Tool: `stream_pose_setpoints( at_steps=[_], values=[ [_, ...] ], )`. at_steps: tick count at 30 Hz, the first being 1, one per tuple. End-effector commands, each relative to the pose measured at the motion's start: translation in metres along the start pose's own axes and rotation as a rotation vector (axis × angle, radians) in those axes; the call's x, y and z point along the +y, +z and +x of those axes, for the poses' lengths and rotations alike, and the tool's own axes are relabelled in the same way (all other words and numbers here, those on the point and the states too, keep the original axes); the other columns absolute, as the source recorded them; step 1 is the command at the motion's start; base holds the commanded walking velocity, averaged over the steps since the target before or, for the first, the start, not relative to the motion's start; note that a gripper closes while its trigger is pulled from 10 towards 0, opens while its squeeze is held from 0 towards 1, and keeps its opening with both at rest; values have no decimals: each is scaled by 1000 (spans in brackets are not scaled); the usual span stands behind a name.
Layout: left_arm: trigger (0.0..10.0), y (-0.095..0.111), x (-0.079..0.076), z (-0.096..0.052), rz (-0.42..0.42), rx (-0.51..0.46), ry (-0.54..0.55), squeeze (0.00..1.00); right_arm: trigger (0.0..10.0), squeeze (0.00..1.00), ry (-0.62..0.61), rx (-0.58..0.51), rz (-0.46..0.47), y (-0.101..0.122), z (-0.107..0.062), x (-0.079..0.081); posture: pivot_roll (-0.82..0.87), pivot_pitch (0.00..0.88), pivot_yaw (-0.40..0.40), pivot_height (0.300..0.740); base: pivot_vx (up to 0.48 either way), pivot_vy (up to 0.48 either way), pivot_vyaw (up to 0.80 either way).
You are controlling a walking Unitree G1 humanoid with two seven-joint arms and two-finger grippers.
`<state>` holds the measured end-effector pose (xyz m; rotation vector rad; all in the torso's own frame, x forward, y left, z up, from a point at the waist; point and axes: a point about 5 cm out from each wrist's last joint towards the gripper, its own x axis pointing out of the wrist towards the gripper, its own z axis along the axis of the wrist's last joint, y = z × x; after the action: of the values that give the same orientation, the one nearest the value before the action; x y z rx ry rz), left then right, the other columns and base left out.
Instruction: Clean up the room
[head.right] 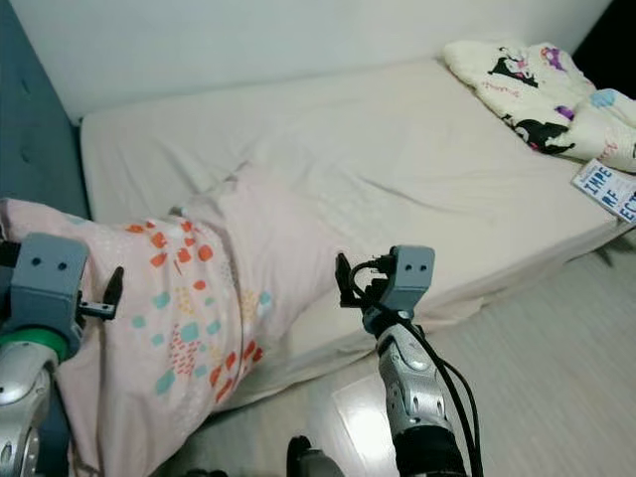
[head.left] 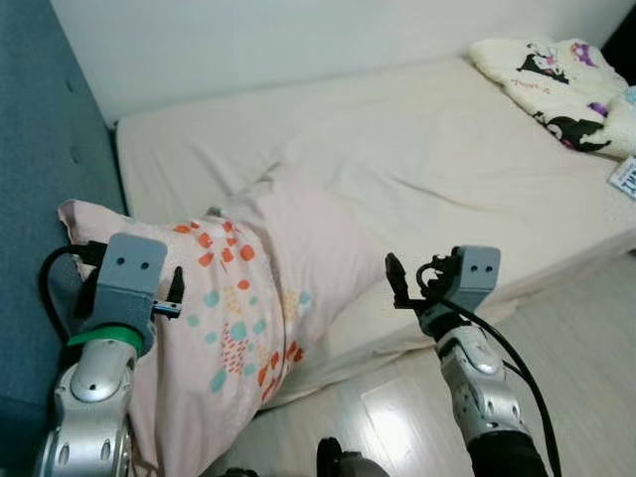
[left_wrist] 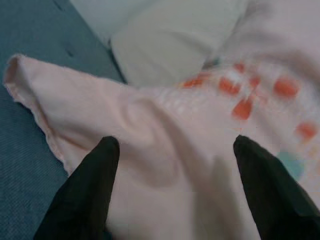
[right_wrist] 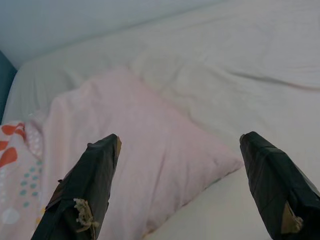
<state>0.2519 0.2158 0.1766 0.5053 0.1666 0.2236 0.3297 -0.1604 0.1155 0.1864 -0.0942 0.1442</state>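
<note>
As the pillow (head.left: pixel 248 298) hung off the bed (head.left: pixel 397 159) edge | left pincer (left_wrist: pixel 172 165) wide against its corner, right pincer (right_wrist: pixel 180 185) wide just short | step: grasping | next: close both, lift onto bed.

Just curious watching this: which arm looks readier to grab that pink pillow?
Probably the left: its tool is open right against the pink pillow, while the right tool hangs open beside it.

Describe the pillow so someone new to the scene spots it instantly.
Start at the cream bed beside the blue headboard. At the headboard end, the pillow hangs over the mattress edge between the two open end effectors, left and right. It is pale pink with orange and teal spots, unlike the cartoon-print blanket at the bed's far end.
</note>
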Motion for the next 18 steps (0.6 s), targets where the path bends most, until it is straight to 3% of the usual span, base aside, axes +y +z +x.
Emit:
stream_pose_setpoints(
  at_steps=[1,3,10,11,16,17,18],
  values=[
    [10000,-12,-1,1,37,72,-6,0,10000,0,-1,20,12,-8,-3,2,63,210,-9,740,0,0,0],
    [10000,-17,-16,4,19,139,-57,0,10000,0,3,15,13,-7,-2,4,57,206,2,740,0,0,0],
    [10000,-28,-12,16,-64,255,53,0,10000,0,-16,11,11,-8,-6,-1,37,200,13,740,0,0,0],
    [10000,-37,-12,17,-109,323,72,0,10000,0,-27,11,10,-8,-8,-4,34,202,15,740,0,0,0],
    [10000,-59,-20,22,-162,454,59,0,10000,0,-34,14,11,-10,-9,-6,31,198,12,740,0,0,0],
    [10000,-67,-30,25,-189,497,-1,0,10000,0,-32,14,11,-10,-8,-4,31,198,12,740,0,0,0],
    [10000,-67,-30,25,-189,497,-1,0,10000,0,-32,14,11,-10,-8,-4,31,198,12,740,0,0,0]
  ],
)
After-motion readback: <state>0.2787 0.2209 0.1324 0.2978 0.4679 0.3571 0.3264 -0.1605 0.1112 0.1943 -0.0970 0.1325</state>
